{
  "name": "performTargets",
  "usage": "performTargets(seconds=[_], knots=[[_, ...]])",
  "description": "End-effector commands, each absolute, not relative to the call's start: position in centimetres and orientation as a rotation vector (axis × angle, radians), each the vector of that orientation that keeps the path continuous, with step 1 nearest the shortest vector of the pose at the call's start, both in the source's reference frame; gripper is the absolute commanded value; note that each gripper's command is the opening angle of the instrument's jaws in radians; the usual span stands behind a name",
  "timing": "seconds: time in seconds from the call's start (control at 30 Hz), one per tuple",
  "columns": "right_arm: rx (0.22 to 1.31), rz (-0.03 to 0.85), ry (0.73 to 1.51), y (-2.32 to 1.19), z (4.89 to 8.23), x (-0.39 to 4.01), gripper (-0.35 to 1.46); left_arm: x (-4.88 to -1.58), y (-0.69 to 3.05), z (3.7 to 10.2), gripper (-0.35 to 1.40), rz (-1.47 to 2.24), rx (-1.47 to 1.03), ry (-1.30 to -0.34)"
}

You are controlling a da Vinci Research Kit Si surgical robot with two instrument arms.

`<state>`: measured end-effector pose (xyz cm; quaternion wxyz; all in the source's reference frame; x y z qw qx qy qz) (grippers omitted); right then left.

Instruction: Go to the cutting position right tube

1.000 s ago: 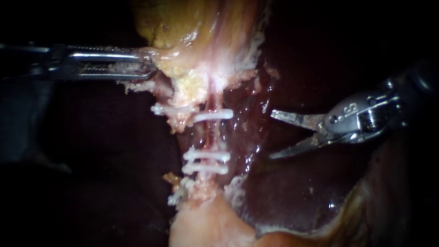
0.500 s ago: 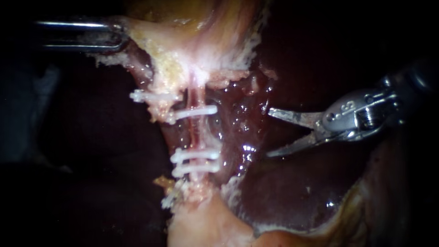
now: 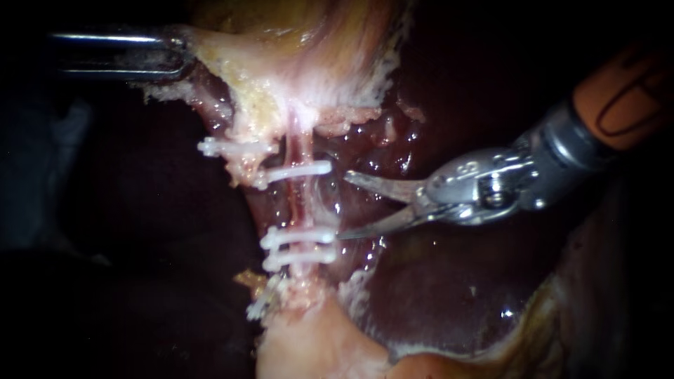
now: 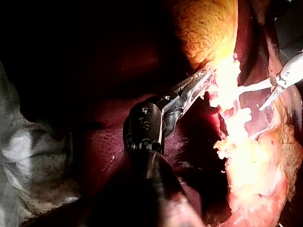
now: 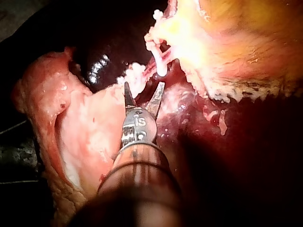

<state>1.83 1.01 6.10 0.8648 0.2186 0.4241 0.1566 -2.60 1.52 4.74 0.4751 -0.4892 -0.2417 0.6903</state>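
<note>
Between upper clip [image 3: 298,169] and paired lower clips [image 3: 298,247]: right tube [image 3: 300,203], bare, mid-view. Right instrument [image 3: 342,206] now advanced from liver side; blades spread, tips just beside tube, not yet around it. Cutting position nearly reached. Left instrument [image 3: 179,60] holds as before, pinching tissue flap [image 3: 210,50].

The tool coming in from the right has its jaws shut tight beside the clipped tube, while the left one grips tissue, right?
Not quite: the jaws of the right instrument stand open; the endoscope view shows a clear gap between them. The rest holds: they are beside the clipped tube, and the left instrument grips tissue.
</note>
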Motion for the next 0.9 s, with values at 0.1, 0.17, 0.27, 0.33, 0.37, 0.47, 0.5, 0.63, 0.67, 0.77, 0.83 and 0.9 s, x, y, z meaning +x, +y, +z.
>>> performTargets(seconds=[0.1,0.17,0.27,0.33,0.37,0.47,0.5,0.63,0.67,0.77,0.83,0.9], knots=[[0.485,0.332,0.902,0.98,6.24,1.98,1.41,-2.6,1.51,4.74,-0.35,1.688,-1.196,-0.59],[0.495,0.327,0.91,0.97,6.31,2.05,1.39,-2.6,1.51,4.74,-0.35,1.689,-1.196,-0.59],[0.521,0.325,0.924,0.98,6.38,2.15,1.38,-2.6,1.51,4.74,-0.35,1.689,-1.196,-0.59],[0.539,0.323,0.95,0.99,6.4,2.2,1.38,-2.6,1.51,4.74,-0.35,1.689,-1.196,-0.59],[0.549,0.326,0.962,0.99,6.4,2.21,1.38,-2.6,1.51,4.74,-0.35,1.689,-1.196,-0.59],[0.584,0.303,1.003,0.99,6.4,2.28,1.34,-2.6,1.51,4.75,-0.35,1.689,-1.196,-0.59],[0.602,0.301,1.009,0.99,6.39,2.29,1.31,-2.6,1.51,4.75,-0.35,1.689,-1.196,-0.59],[0.645,0.29,1.041,0.99,6.38,2.39,1.28,-2.6,1.51,4.75,-0.35,1.689,-1.196,-0.59],[0.651,0.29,1.047,0.99,6.38,2.42,1.28,-2.6,1.5,4.75,-0.35,1.689,-1.196,-0.59],[0.661,0.283,1.063,1.0,6.39,2.54,1.28,-2.6,1.5,4.75,-0.35,1.689,-1.196,-0.589],[0.665,0.289,1.067,1.0,6.41,2.61,1.28,-2.6,1.5,4.75,-0.35,1.689,-1.196,-0.589],[0.675,0.308,1.075,1.0,6.43,2.7,1.26,-2.6,1.5,4.75,-0.35,1.689,-1.196,-0.589]])
